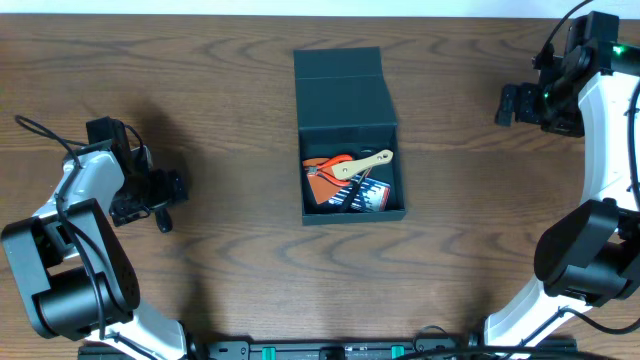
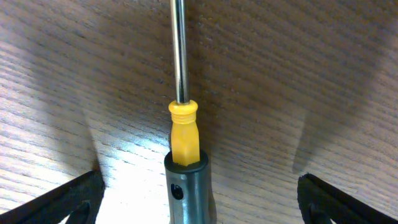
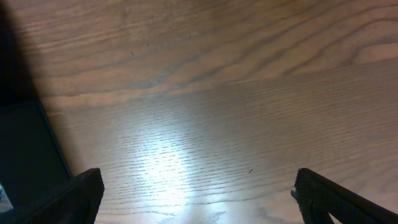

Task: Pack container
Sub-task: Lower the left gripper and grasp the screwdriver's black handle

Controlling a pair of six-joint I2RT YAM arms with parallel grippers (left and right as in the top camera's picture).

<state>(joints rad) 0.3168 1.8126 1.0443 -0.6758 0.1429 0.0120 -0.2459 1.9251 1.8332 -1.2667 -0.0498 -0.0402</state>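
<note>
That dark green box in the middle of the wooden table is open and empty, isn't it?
Not empty. The dark teal-green square box is open on the brown wooden table, but the overhead view shows hand tools inside, among them an orange-handled one and a pale wooden-handled one.

Left pincer (image 1: 168,202) and right pincer (image 1: 506,105) both wide open, arms apart

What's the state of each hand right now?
Left hand: open, holding nothing; a yellow-handled screwdriver lies between the jaws, ungripped.
Right hand: open, empty.
</note>
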